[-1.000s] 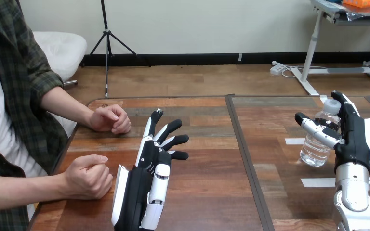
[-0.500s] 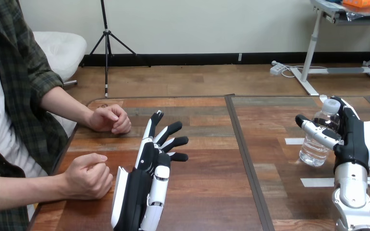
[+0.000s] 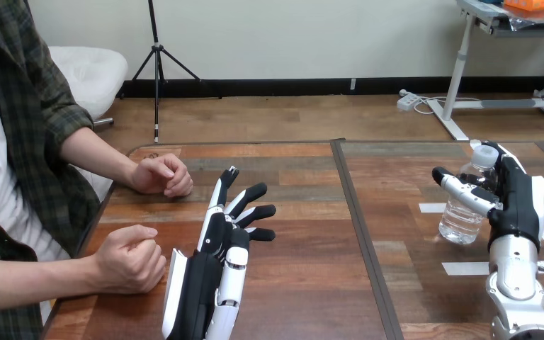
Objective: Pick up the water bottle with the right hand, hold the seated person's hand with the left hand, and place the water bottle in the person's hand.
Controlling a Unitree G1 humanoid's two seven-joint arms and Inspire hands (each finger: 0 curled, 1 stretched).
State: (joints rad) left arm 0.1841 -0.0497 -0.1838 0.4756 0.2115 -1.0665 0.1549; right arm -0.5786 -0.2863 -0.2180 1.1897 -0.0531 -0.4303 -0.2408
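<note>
A clear water bottle (image 3: 460, 216) with a white cap stands on the right part of the wooden table (image 3: 312, 283). My right hand (image 3: 517, 205) is wrapped on it: the thumb (image 3: 460, 188) crosses the front and the fingers curl behind the neck. My left hand (image 3: 216, 244) hovers open at the left-centre, fingers spread and pointing away from me. The person's near hand (image 3: 131, 261) rests as a loose fist just left of my left hand, apart from it. The person's far hand (image 3: 161, 176) lies closed on the table further back.
White tape strips (image 3: 467, 268) mark the table around the bottle. A dark seam (image 3: 358, 219) runs front to back between the two table halves. The person's forearms come in from the left edge.
My right hand's fingers have curled closer round the bottle, and bottle and hand have shifted slightly left. My left hand has sunk a little. The person's hands have stayed put.
</note>
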